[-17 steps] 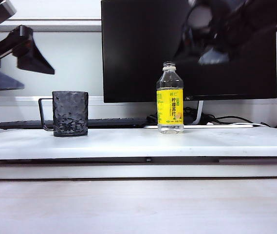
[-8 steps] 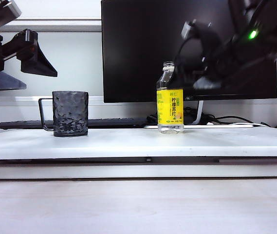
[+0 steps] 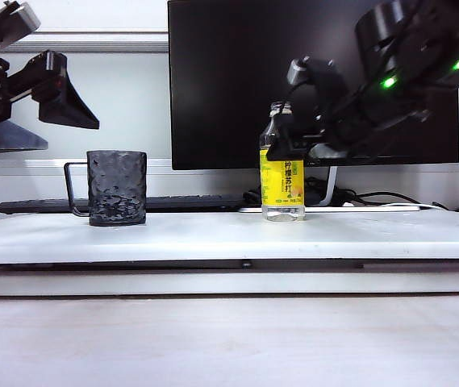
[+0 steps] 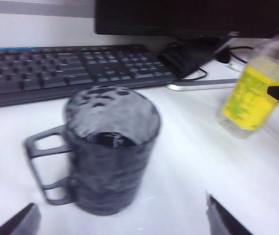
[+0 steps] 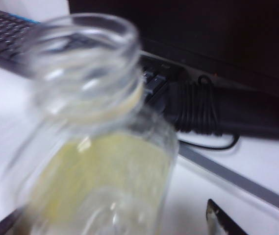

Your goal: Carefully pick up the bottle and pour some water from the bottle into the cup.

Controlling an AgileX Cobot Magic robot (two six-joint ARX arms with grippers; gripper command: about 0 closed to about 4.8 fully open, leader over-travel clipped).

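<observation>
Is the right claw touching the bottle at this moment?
Cannot tell. In the exterior view the right claw overlaps the bottle at its shoulder; the right wrist view shows open fingers flanking the bottle, contact unclear.

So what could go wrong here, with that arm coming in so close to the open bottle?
The bottle has no cap and stands upright with the open right gripper at its shoulder, so a nudge from a finger could tip it and spill water near the keyboard. A grip that high on the shoulder might also slip. The left gripper hangs open above the cup, clear of it.
</observation>
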